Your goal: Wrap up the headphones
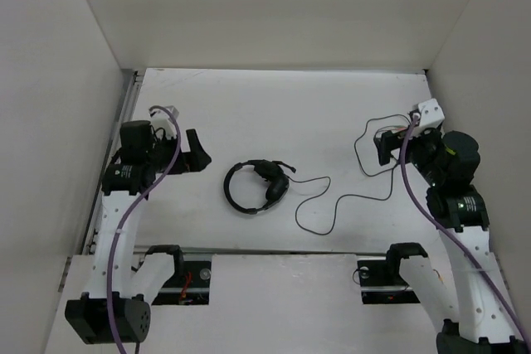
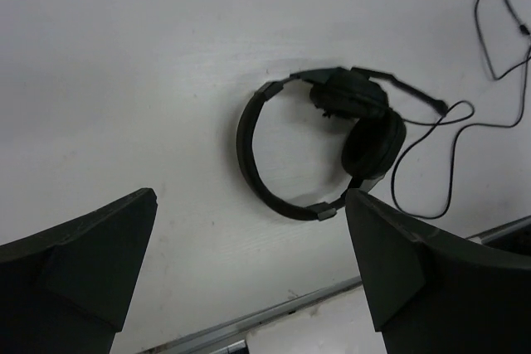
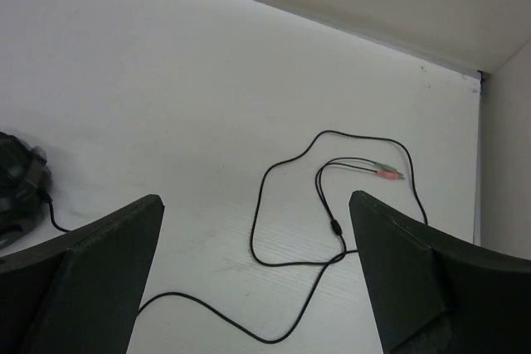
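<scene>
The headphones (image 1: 255, 186) lie flat on the white tabletop (image 1: 274, 105), a little left of centre and toward the near edge, with the ear cups (image 2: 365, 122) folded together on the band's right side. Their thin cord (image 1: 332, 205) trails right in loose loops and ends in pink and green plugs (image 3: 388, 173). The left jaws stand spread and empty, left of the headphones and apart from them. The right jaws are spread and empty over the cord's loops at the right.

Headphones (image 3: 15, 184) cut by left edge, right wrist view; cord (image 2: 452, 176) exits left wrist view top-right.
</scene>
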{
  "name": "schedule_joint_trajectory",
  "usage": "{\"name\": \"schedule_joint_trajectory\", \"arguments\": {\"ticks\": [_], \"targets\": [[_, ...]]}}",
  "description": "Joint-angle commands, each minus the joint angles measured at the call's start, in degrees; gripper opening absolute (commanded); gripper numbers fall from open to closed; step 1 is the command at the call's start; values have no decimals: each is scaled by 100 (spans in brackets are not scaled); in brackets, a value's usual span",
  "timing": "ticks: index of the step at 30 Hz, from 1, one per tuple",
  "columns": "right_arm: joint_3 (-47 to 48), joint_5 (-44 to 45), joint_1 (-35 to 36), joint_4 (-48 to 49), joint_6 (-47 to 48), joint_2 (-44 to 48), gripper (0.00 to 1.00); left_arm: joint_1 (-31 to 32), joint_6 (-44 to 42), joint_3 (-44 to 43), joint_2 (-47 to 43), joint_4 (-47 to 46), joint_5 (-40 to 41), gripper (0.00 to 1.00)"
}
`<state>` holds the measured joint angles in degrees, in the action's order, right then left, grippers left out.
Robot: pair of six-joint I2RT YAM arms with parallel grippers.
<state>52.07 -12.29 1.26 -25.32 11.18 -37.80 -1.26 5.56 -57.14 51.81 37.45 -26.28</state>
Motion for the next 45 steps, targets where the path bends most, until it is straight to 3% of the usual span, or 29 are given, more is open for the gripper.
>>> {"name": "schedule_joint_trajectory", "arguments": {"ticks": [1,6,11,23,45], "targets": [[294,-133,229,467,165,-131,100,453,375,571,-110,-668,492,100],[295,-185,476,291,289,-254,100,1148,419,1450,-180,-1257,1080,98],[137,-370,467,536,-176,-281,100,1386,464,1820,197,-1512,1353,94],[-48,-739,485,1038,-881,-403,100,1781,191,1865,1480,-2567,1828,91],[-75,-713,353,1337,-942,-456,100,2582,-99,2234,2157,-3007,2180,71]]}}
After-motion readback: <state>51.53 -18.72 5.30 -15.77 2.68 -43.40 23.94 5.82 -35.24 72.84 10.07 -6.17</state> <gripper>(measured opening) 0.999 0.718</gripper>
